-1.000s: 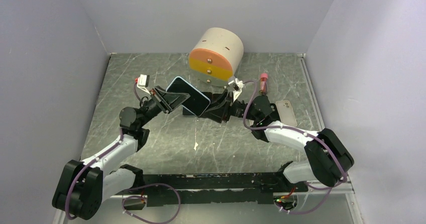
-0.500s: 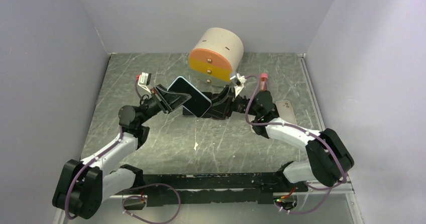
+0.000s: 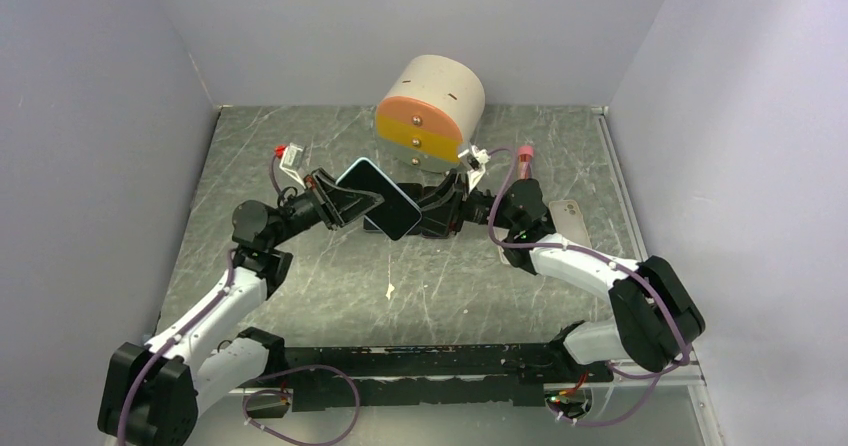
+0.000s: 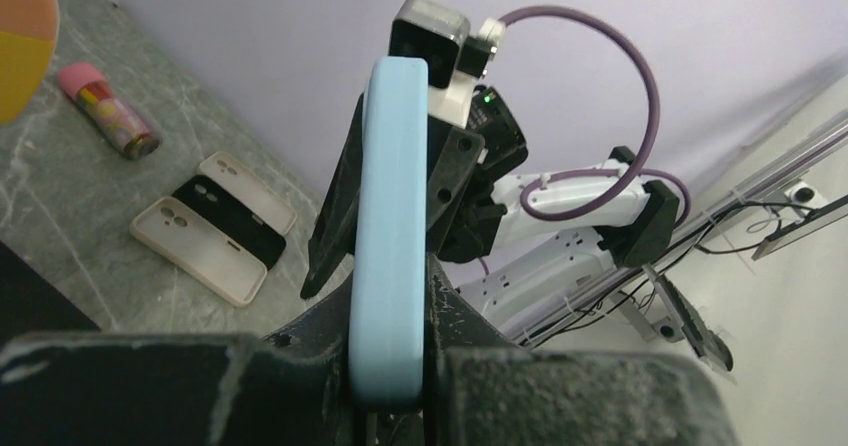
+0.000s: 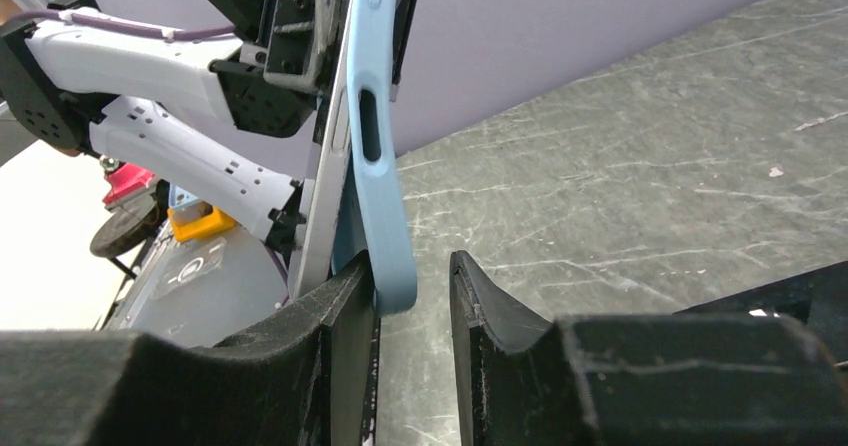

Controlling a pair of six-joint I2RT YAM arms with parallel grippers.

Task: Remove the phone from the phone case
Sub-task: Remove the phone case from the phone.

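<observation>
The phone in its light blue case is held tilted above the table between the two arms. My left gripper is shut on the case's left end; in the left wrist view the blue case edge runs up from between the fingers. My right gripper is at the case's right end with its jaws apart. In the right wrist view the case's corner lies between the fingers, against the left one, and the phone's silver side shows beside the blue case.
A beige drum with an orange and yellow face stands at the back. A pink tube and a beige case lie at the right; two beige cases and a black one show there. A dark flat object lies under the phone.
My right gripper has hardly moved, still at the case's right end. My left arm has turned the phone slightly.
</observation>
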